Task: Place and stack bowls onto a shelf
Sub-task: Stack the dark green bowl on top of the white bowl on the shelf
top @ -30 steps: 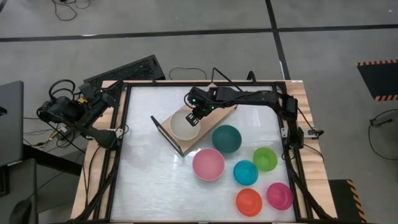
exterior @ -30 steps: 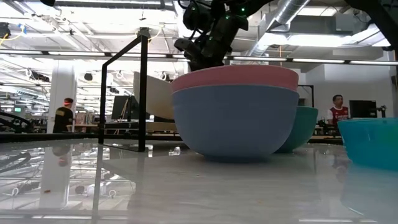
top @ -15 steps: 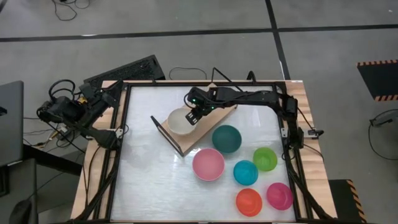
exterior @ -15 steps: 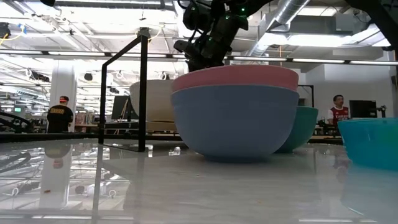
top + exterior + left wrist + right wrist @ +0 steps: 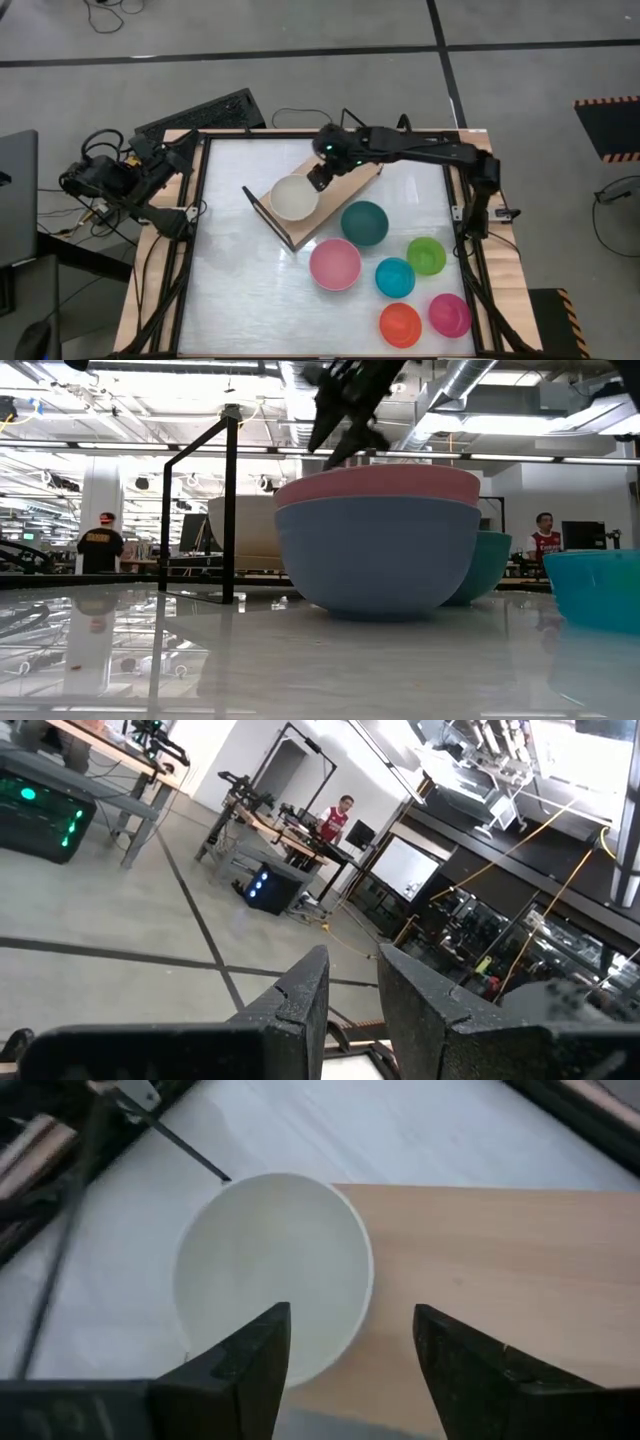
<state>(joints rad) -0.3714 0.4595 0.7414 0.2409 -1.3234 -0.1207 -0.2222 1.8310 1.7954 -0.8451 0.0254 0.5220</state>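
Note:
A white bowl (image 5: pixel 294 197) (image 5: pixel 272 1270) stands upright on its base at the left end of the wooden shelf (image 5: pixel 345 190), and its rim reaches past the board's end by the black wire frame (image 5: pixel 265 215). My right gripper (image 5: pixel 318 178) (image 5: pixel 352 1370) hangs open above the bowl's far-right rim, clear of it, fingers slanting down. In the low view this gripper (image 5: pixel 338 442) shows high above the bowls. My left gripper (image 5: pixel 352 1010) is slightly open, holds nothing and waits folded back at the table's left edge (image 5: pixel 172 155).
On the table near the shelf stand a large teal bowl (image 5: pixel 364 222) and a pink bowl (image 5: pixel 334 264) nested in a blue-grey one (image 5: pixel 378 560). Small blue (image 5: pixel 395 277), green (image 5: pixel 426 255), red (image 5: pixel 400 324) and magenta (image 5: pixel 450 314) bowls stand at the near right. People stand in the room behind.
My right gripper has opened and let go of the white bowl, then risen and drawn back toward the table's far right. The bowl, tilted in the gripper a second ago, has settled upright on the shelf's left end.

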